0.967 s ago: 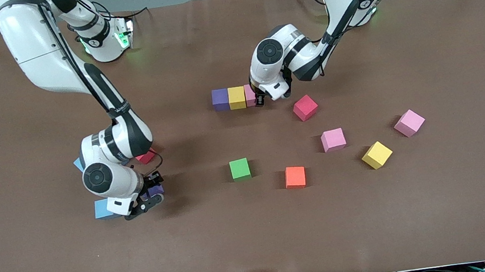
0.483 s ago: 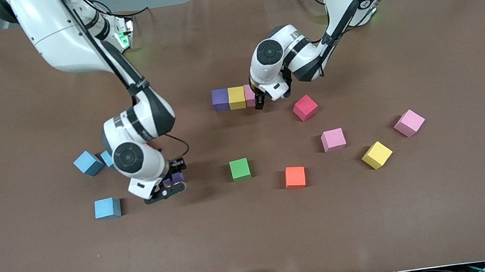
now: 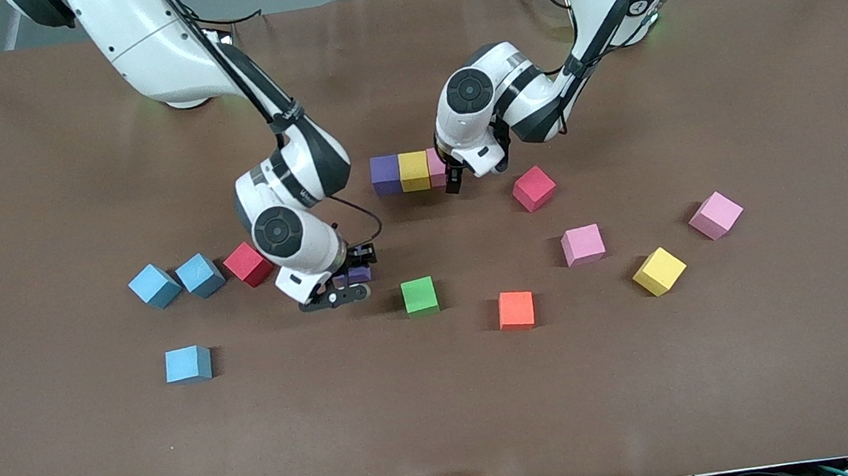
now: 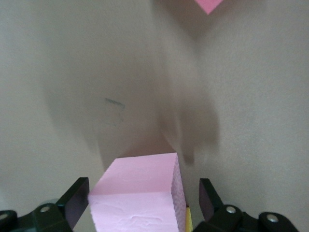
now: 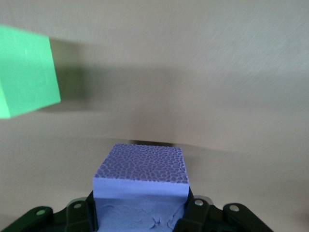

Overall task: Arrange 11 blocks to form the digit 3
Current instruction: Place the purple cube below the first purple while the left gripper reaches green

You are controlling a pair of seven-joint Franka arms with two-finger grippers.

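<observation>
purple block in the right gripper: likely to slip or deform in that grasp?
Probably slightly squashy: the purple block has a pitted, foam-like top. That matte texture should resist slipping in the right gripper, shut on its flat sides. Likely light for its size, and as a cube it should sit flat rather than roll once set down.

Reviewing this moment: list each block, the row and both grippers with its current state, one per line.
left gripper: open, around the pink block at the row's end
row: purple, yellow, pink, touching
right gripper: shut on purple block, off the table
green block: flat, loose
orange block: flat, loose
three blue blocks: loose, near the right arm's end
</observation>
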